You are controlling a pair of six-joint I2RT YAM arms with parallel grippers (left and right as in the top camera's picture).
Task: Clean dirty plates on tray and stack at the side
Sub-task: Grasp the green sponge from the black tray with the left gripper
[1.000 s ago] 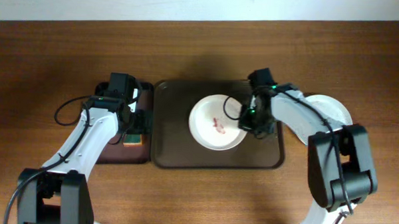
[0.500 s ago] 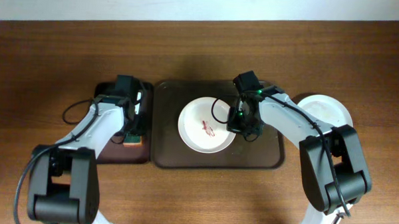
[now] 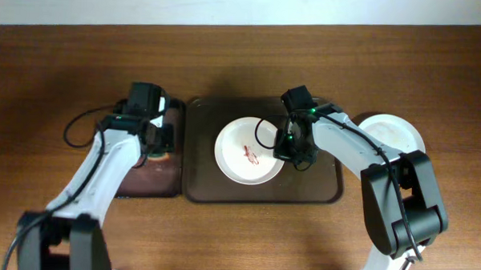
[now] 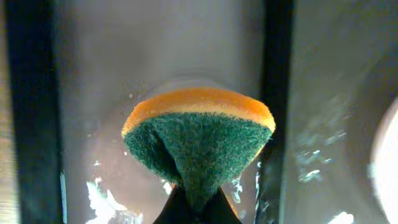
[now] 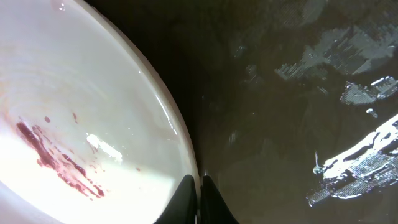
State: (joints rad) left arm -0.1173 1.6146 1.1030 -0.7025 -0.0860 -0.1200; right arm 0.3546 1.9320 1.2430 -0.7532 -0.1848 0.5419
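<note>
A large dark brown rectangular tray (image 3: 319, 184) with rounded corners and a raised rim sits in the middle of the overhead frame, on a brown wood-grain worktop (image 3: 58, 72). A round shallow white plate (image 3: 235, 163) lies on the tray, left of its centre. It has a small red sauce smear (image 3: 250, 155) in its middle.

The right hand (image 3: 290, 151) is at the plate's right edge. In the right wrist view we see its two dark fingers (image 5: 185, 198) at the bottom centre of the frame, closed on the plate's rim. The smear is at lower left there, and the wet, shiny tray floor is at the right.

Just left of the large tray in the overhead frame is a smaller, narrower dark tray (image 3: 160, 184). The left hand (image 3: 156, 144) hangs over it, gripping an orange sponge with a green scouring face (image 4: 199, 137). In the left wrist view the sponge is pinched at its lower middle and fans out upward, with the narrow tray's wet floor behind it.

At the right of the overhead frame, off the tray on the bare worktop, lies another round white plate (image 3: 393, 132), partly under the right arm. We cannot tell whether it is one plate or a stack.
</note>
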